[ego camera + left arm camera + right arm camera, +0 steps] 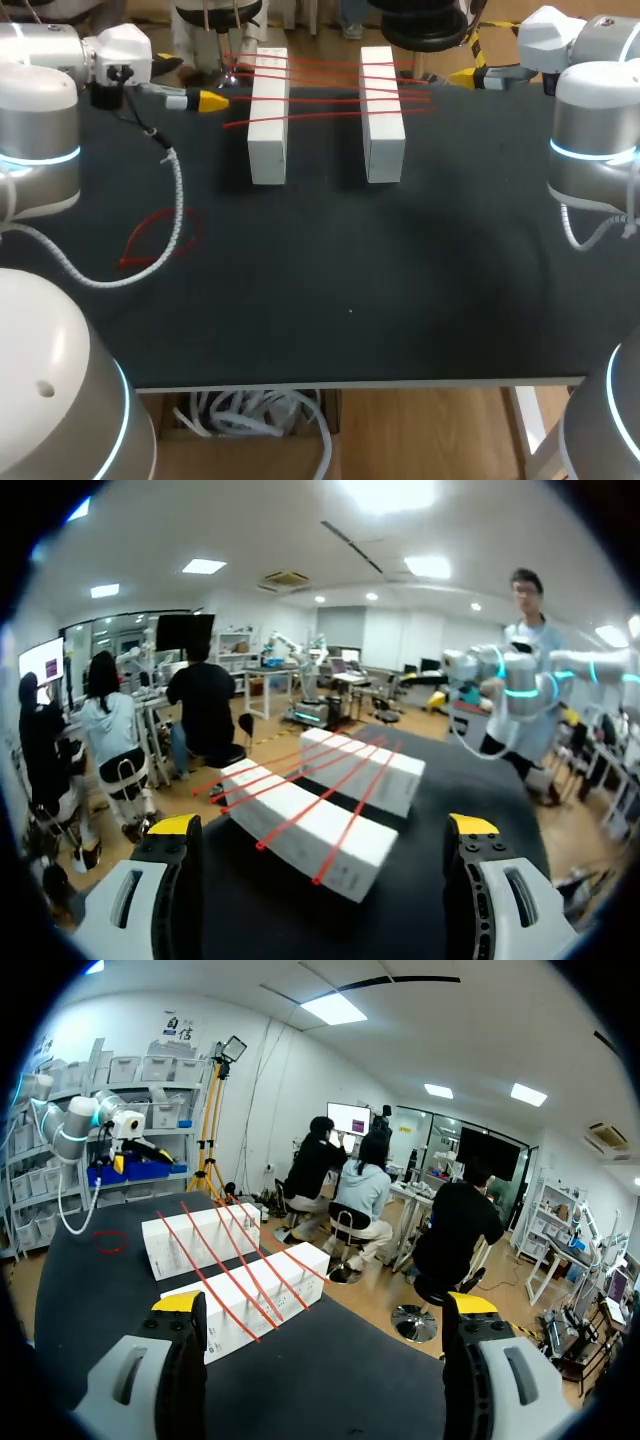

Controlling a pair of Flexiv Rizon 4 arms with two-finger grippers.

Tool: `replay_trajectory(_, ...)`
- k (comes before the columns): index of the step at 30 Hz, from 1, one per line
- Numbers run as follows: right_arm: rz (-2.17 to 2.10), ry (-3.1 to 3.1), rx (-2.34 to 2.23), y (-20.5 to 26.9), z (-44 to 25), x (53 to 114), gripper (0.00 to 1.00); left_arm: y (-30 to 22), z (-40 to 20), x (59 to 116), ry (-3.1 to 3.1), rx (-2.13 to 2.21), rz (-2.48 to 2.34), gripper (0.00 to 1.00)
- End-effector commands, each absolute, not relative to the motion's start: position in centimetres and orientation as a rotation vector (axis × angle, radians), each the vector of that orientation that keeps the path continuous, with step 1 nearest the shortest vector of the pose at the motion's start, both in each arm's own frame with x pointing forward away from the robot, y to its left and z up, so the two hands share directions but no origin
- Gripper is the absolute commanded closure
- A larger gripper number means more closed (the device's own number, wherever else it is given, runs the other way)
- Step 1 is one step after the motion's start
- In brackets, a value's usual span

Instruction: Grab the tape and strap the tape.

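The left claw (325, 830) hung released at the far left of the black tabletop (400, 280), with nothing between its fingers. A loose red tape loop (158, 238) lay flat on the tabletop's left part, beside that arm's coiled cable (176, 200). At the far middle stood the left box (268, 120) and the right box (382, 115), apart, with red tape strands (330, 95) stretched across both. At the far right, the right claw (320, 1305) was also released, holding nothing.
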State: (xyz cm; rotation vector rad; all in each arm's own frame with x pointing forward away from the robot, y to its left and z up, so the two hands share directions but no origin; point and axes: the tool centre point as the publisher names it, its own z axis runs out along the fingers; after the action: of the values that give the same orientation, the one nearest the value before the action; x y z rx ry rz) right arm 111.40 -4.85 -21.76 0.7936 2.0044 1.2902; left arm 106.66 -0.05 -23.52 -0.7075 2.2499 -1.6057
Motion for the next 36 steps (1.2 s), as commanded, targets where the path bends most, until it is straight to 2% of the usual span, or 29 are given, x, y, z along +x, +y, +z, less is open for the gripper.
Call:
replay_trajectory(1,1.291,2.008,0.793,-4.9,-21.7,111.4,0.0,0.0,-24.6,107.6,2.363,-0.573,-1.622,0.0)
replay_trajectory(9,1.291,2.008,0.793,-4.9,-21.7,111.4,0.0,-0.7,-27.1,107.7,2.345,-0.434,-1.561,0.0)
replay_trajectory(10,1.291,2.008,0.793,-4.9,-21.7,111.4,0.0,-0.7,-27.4,107.7,2.337,-0.432,-1.564,0.24)
replay_trajectory(11,1.291,2.008,0.793,-4.9,-21.7,111.4,0.0,-0.7,-27.7,107.8,2.334,-0.432,-1.567,0.41)
replay_trajectory(15,1.291,2.008,0.793,-4.9,-21.7,111.4,0.0,-0.6,-29.0,107.9,2.298,-0.417,-1.584,0.38)
replay_trajectory(16,1.291,2.008,0.793,-4.9,-21.7,111.4,0.0,-0.6,-29.3,108.0,2.299,-0.416,-1.582,0.52)
replay_trajectory(17,1.291,2.008,0.793,-4.9,-21.7,111.4,0.0,-0.6,-29.5,108.0,2.304,-0.416,-1.579,0.56)
replay_trajectory(21,1.291,2.008,0.793,-4.9,-21.7,111.4,0.0,-0.6,-30.1,108.0,2.304,-0.386,-1.563,0.56)
replay_trajectory(22,1.291,2.008,0.793,-4.9,-21.7,111.4,0.0,-0.6,-30.2,108.0,2.305,-0.386,-1.561,0.6)
replay_trajectory(26,1.291,2.008,0.793,-4.9,-21.7,111.4,0.0,-0.7,-30.5,107.9,2.309,-0.362,-1.553,0.64)
replay_trajectory(29,1.291,2.008,0.793,-4.9,-21.7,111.4,0.0,-0.7,-30.9,108.0,2.308,-0.354,-1.554,0.76)
replay_trajectory(36,1.291,2.008,0.793,-4.9,-21.7,111.4,0.0,-1.1,-31.5,108.1,2.302,-0.323,-1.562,0.8)
